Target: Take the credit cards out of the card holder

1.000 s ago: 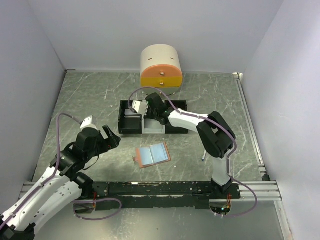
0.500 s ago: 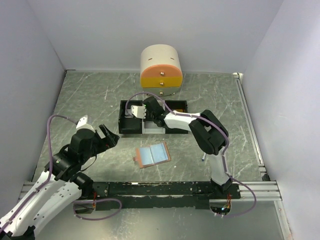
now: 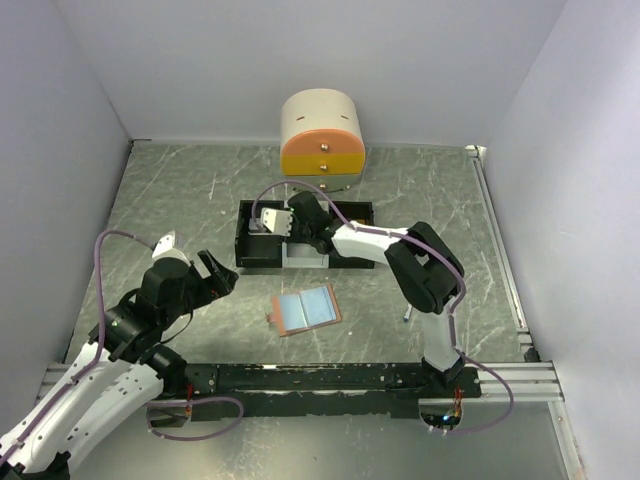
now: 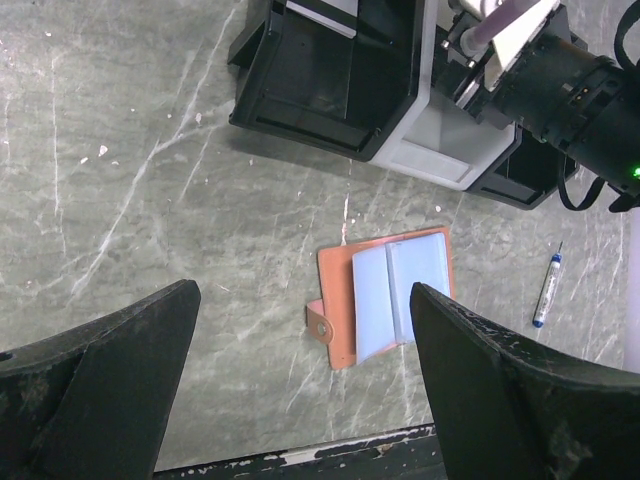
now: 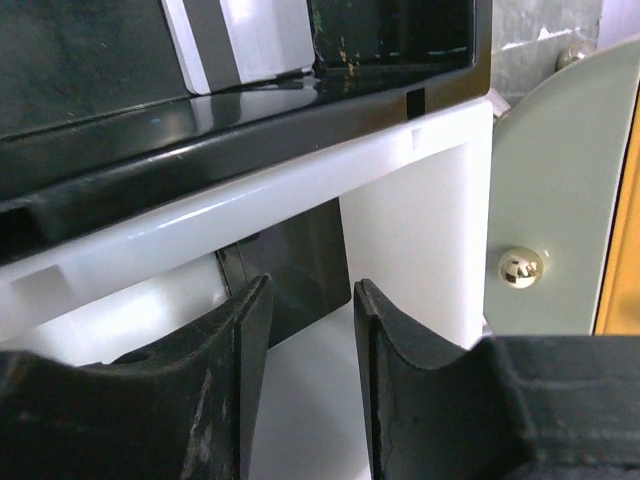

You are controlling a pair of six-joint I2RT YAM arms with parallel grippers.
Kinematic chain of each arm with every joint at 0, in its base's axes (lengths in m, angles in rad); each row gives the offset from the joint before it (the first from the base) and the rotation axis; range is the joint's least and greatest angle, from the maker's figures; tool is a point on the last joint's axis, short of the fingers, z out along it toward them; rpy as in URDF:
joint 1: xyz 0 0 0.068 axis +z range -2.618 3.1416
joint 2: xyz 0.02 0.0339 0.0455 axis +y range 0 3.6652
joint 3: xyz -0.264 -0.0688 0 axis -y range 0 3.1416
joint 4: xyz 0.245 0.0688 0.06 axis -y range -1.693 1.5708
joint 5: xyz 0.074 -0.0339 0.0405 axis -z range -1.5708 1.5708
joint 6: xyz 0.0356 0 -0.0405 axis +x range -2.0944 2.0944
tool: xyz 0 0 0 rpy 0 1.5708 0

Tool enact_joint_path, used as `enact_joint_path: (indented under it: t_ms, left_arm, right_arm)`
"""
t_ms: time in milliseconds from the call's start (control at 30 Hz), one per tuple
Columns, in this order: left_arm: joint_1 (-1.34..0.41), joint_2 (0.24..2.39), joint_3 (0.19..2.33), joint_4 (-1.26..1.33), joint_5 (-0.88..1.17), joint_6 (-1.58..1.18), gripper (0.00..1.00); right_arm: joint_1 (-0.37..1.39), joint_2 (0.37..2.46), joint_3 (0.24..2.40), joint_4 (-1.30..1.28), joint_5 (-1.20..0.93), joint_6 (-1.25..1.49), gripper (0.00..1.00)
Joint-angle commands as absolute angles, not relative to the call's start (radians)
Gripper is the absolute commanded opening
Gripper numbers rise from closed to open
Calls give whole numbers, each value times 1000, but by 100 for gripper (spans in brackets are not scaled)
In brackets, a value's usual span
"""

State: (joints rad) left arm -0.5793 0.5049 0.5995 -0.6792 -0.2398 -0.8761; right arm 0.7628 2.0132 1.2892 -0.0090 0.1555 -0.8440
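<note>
Tan leather card holder (image 3: 305, 310) lies open on the green marbled desk (image 3: 170, 190), light blue lining up, near the arms' bases. The left gripper (image 3: 222, 270) hovers beside it, jaws wide, holding nothing. The right gripper (image 5: 310, 288) hangs over the compartment tray's (image 3: 255, 255) white bin, jaws narrowly apart, a dark card (image 5: 285, 270) beyond them. A blue-white pen (image 4: 546, 290) lies nearby.
</note>
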Motion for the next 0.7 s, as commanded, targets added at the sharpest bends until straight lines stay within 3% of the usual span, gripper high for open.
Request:
enact_joint_path:
  t_ms: [0,333,533,567,600,667]
  left_arm:
    - [-572,507,627,-676,-223,-880,98]
    - [-572,539,596,-596,-138,-856,99]
    - [-572,580,548,-505,-36,-855,97]
    - [-572,585,537,-490,-17,-855,97]
    - [-572,591,528,-475,2,-856,97]
    - [-572,605,505,-442,44,-855,96]
  right_arm:
    - [769,1965,1295,-43,81,-786,40]
    - [763,1774,1194,109,27,-537,44]
    - [747,1507,952,266,160,36,46]
    - [736,1479,925,222,225,194,56]
    - [705,1458,922,155,203,318,61]
    - [631,1452,943,18,-7,412,58]
